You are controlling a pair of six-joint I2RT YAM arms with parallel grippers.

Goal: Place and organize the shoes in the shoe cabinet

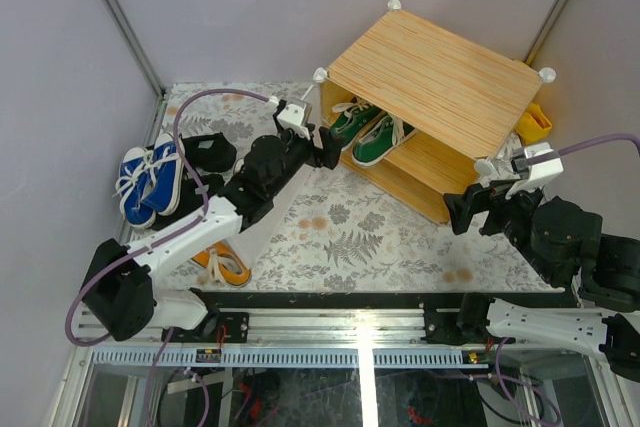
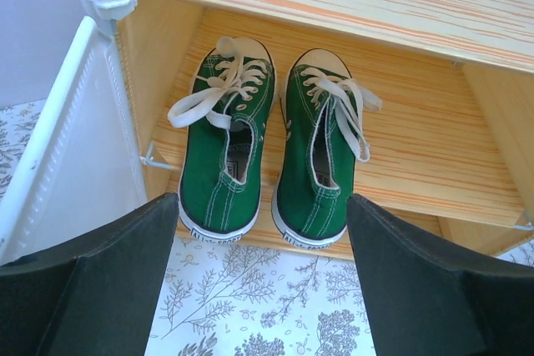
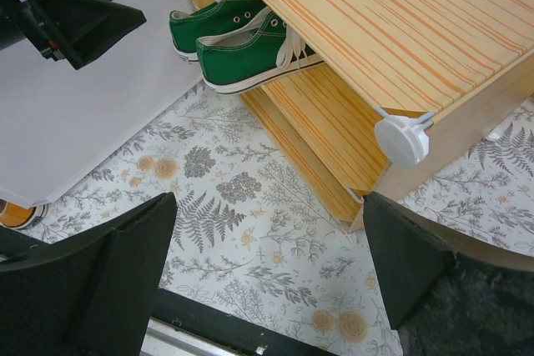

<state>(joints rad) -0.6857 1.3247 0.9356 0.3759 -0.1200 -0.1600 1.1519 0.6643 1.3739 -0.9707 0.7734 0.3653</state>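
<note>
2 green shoes [image 2: 225, 156], plain green heels.

I get bright, even overhead light in all three views, with soft shadow under the light wood-grain cabinet top [image 1: 440, 77], white glare on the silver metal rail [image 1: 362, 325], and the green canvas sneakers [image 2: 215, 193] sharply focused.

two green shoes [image 1: 378, 142], two blue shoes [image 1: 140, 187]
</note>
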